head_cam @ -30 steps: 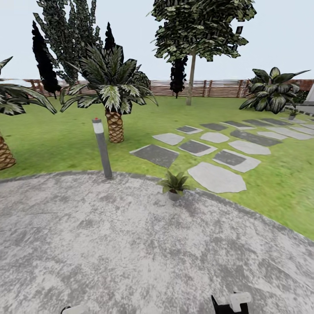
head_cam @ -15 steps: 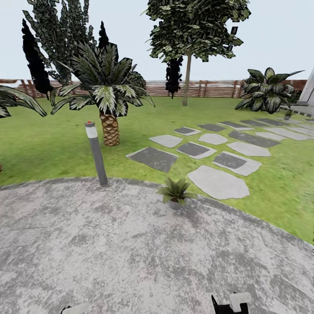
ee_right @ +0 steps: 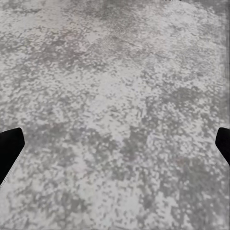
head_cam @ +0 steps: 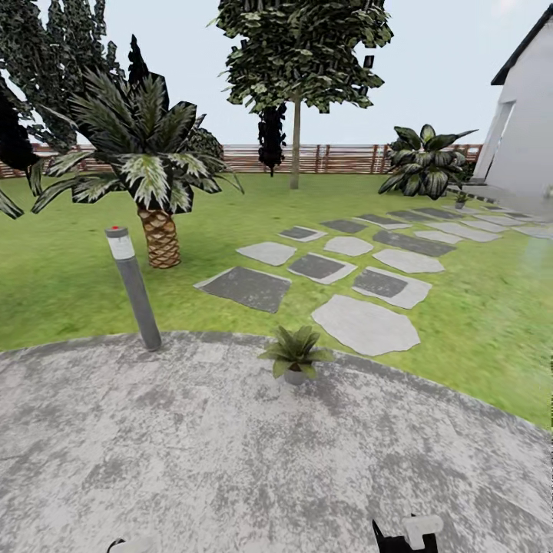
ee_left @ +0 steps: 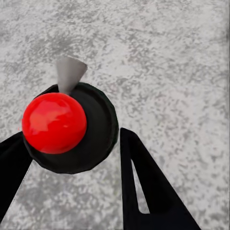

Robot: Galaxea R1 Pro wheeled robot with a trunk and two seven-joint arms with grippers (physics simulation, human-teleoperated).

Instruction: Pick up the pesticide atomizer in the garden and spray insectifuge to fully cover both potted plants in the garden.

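Across the head view everything has slid leftward since a second ago, and a white house [head_cam: 526, 138] has come in at the right; that is the camera turning right, not the things moving. At the left the lamp post [head_cam: 134, 288] stands at the patio [head_cam: 230, 461] edge; just right of centre one potted plant [head_cam: 294, 357] sits upright on the patio rim, now lower in the frame and so nearer; beyond it lie the stepping stones [head_cam: 365, 326]; a speck by the far bush [head_cam: 459, 200] may be the second plant, too small to tell. My reading is that the robot is lining up on the near plant, with spraying not yet begun.

Between the left gripper [ee_left: 72, 135] fingers sits the atomizer [ee_left: 91, 139], seen end-on with a red knob and grey nozzle; the fingers look closed against its dark body. Its long axis runs away from the camera toward the patio, while the nozzle juts sideways, away from the wrist. The right gripper [ee_right: 115, 143] is spread wide over bare paving, holding nothing.
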